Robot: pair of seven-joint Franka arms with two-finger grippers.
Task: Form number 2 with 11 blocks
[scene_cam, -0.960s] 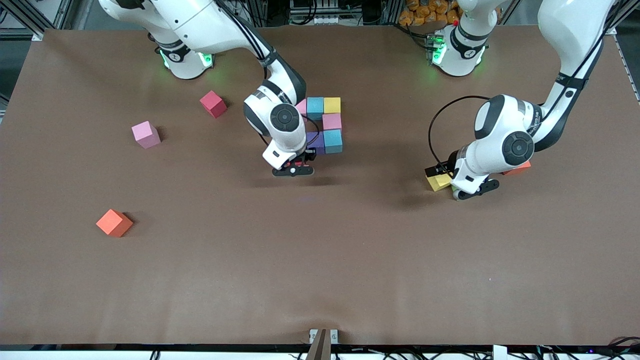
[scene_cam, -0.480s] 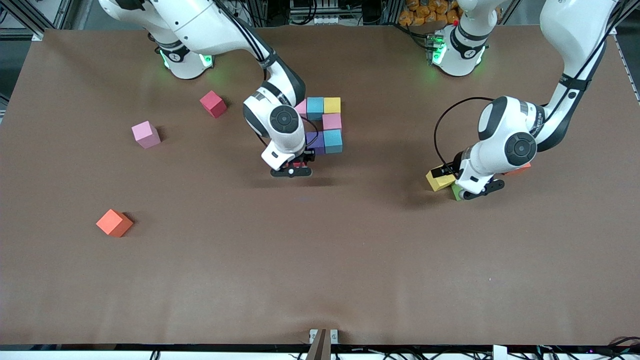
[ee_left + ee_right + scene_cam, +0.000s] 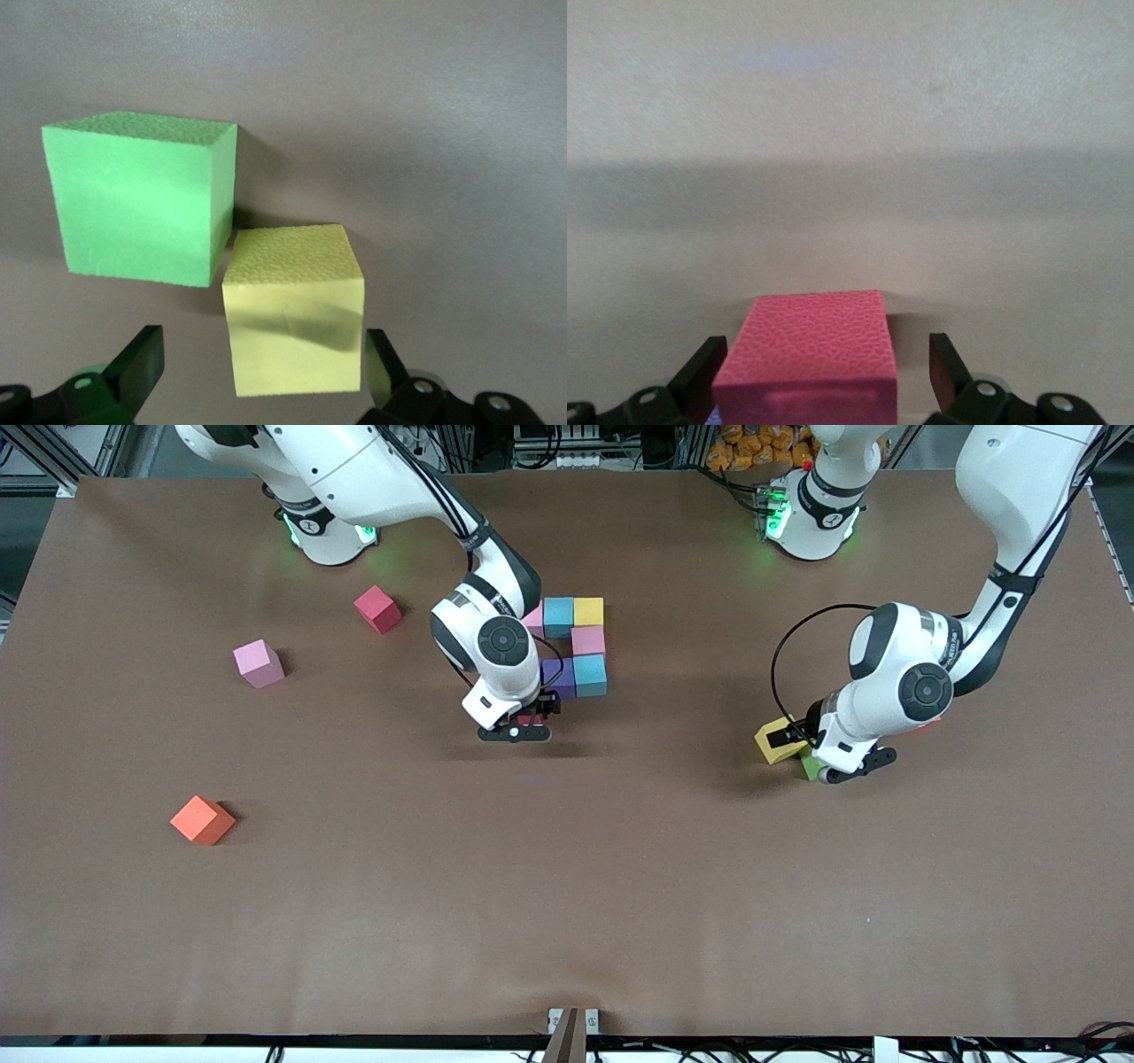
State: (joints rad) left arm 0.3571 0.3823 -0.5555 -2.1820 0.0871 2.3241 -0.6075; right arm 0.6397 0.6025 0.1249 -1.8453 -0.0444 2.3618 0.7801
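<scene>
Two white arms with dark grey joint caps, black cables, green-lit bases, black claws.

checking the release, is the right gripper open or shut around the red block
Open: the right gripper fingers stand apart either side of the red block, gaps showing.

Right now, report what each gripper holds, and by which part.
Nothing is held. The right gripper stands open around a red block; the left gripper stands open above a yellow block.
</scene>
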